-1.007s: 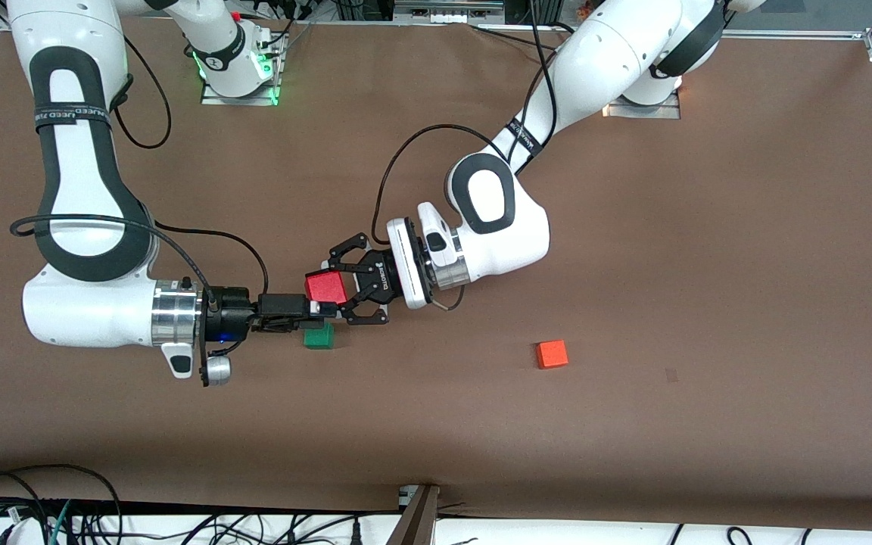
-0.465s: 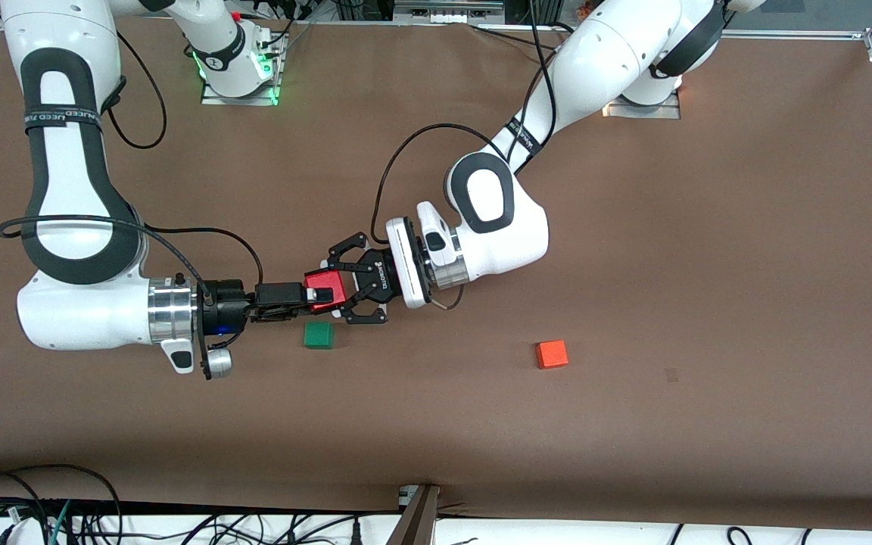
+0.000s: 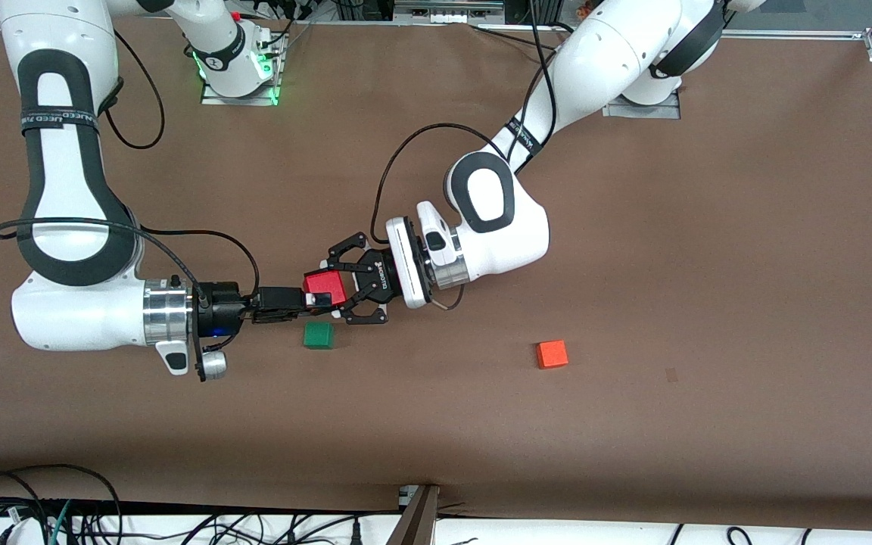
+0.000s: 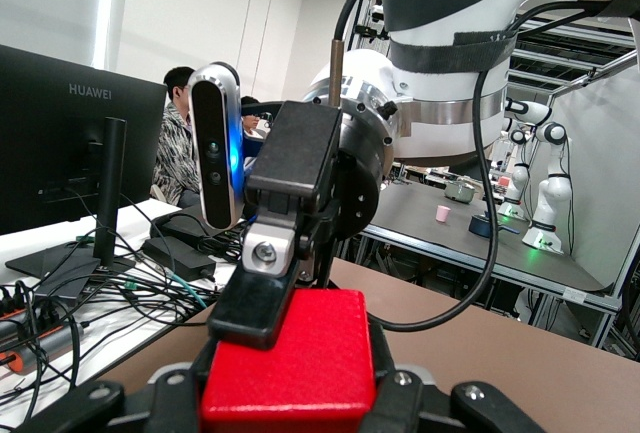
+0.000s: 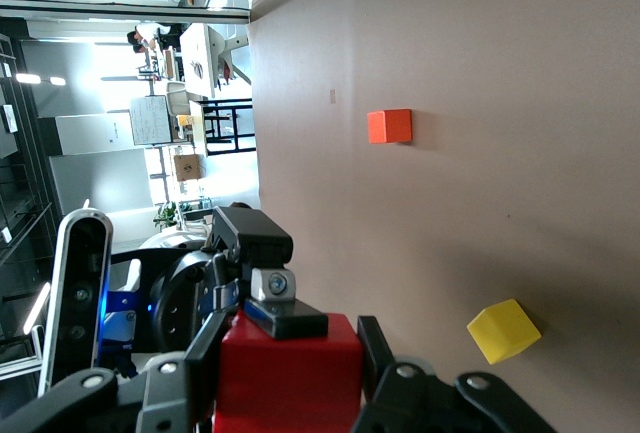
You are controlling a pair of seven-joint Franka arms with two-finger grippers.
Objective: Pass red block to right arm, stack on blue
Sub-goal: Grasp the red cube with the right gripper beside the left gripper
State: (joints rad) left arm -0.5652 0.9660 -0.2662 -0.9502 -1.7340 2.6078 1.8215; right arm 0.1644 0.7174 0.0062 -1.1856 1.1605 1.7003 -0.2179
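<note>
Red block point(image 3: 324, 284) up in the air btwn both grippers: left gripper point(image 3: 341, 291) at its left-arm side, right gripper point(image 3: 315, 297) at its right-arm side, all above the table point(image 3: 633, 424) just farther from cam than green cube point(image 3: 319, 334). Orange cube point(image 3: 552, 353) sits apart twd left arm's end, a bit nearer cam. Yellow cube point(image 5: 504, 330) shows only in right wrist view.

red block point(image 3: 324, 285): small deep-red cube, level, held off the worktop between both arms' jaws, just above the green cube's spot
right arm point(image 3: 76, 295): white, reaching sideways to the block
blue: not visible
</note>
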